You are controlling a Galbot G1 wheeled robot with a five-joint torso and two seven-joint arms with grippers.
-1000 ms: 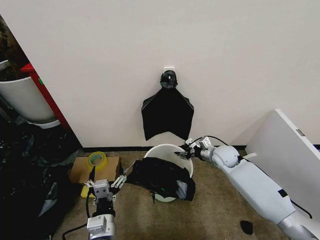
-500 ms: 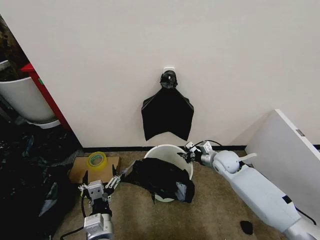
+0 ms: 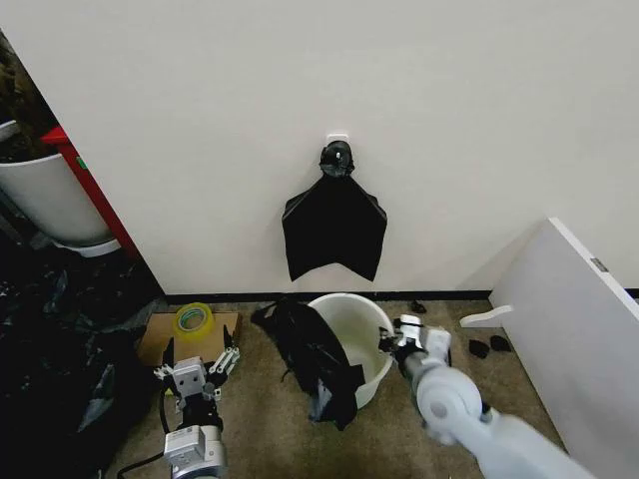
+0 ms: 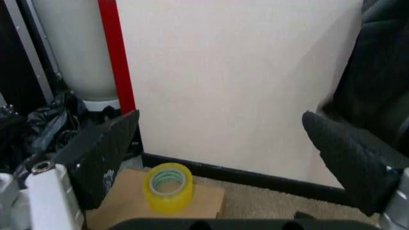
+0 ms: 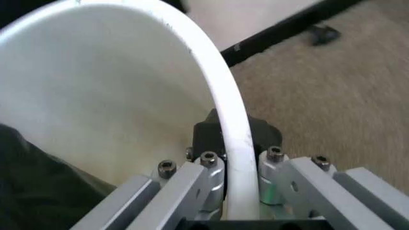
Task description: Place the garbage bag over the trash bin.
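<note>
Right gripper (image 3: 391,343) is clamped onto the rim of the trash bin (image 3: 364,324) at about its 3 o'clock side, one finger inside the wall and one outside. The garbage bag (image 3: 313,361) hangs over the bin's 9 o'clock edge, mostly outside. Left gripper (image 3: 197,361) sits spread wide and empty, with the tape roll (image 3: 193,319) at its 12 on the cardboard (image 3: 162,339).

You've got a glossy black garbage bag (image 3: 312,354) draped over the cream-white trash bin (image 3: 367,329); a yellow tape roll (image 3: 194,318) lies near the bin.
</note>
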